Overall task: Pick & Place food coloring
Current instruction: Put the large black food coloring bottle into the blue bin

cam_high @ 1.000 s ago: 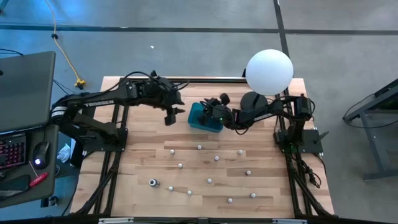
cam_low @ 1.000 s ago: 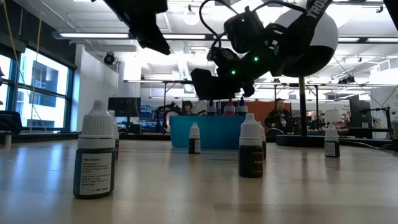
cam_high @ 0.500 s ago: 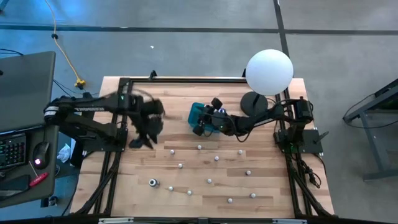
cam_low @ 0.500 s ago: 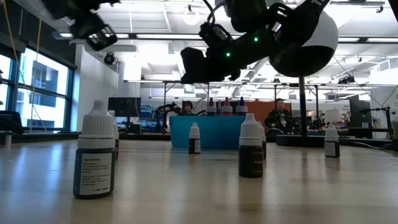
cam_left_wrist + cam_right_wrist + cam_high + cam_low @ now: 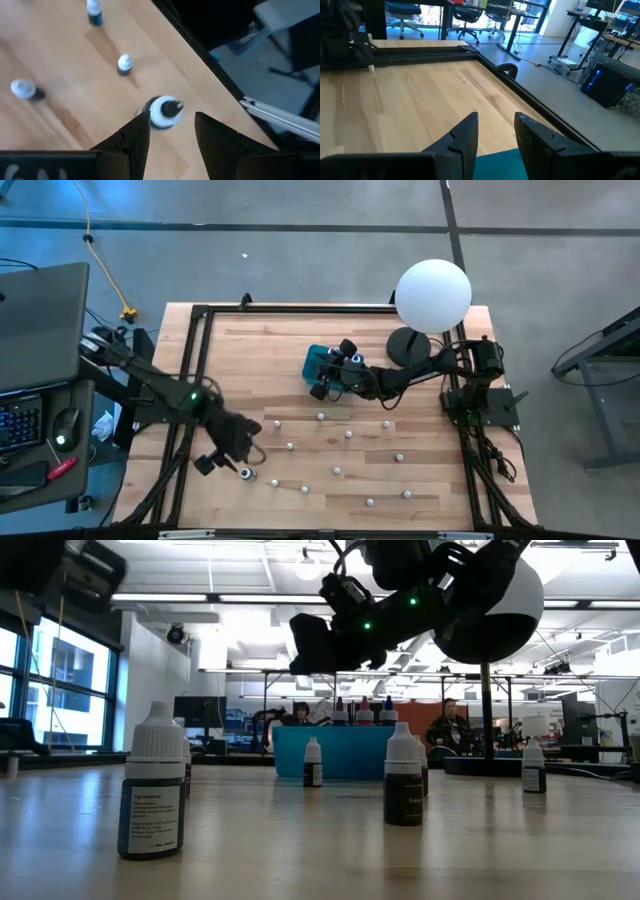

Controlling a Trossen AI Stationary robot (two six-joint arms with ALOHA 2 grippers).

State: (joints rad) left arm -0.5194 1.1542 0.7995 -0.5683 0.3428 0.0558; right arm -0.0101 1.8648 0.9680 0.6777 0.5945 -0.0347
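The left end effector (image 5: 232,459), parted and empty, hovers over the food coloring bottle (image 5: 246,473) at the tabletop's (image 5: 430,480) seven o'clock; straddle its cap squarely. The right end effector (image 5: 322,385), empty, parted, waits over the teal box (image 5: 318,358).

About twelve scattered bottles (image 5: 290,447), one box (image 5: 318,361)
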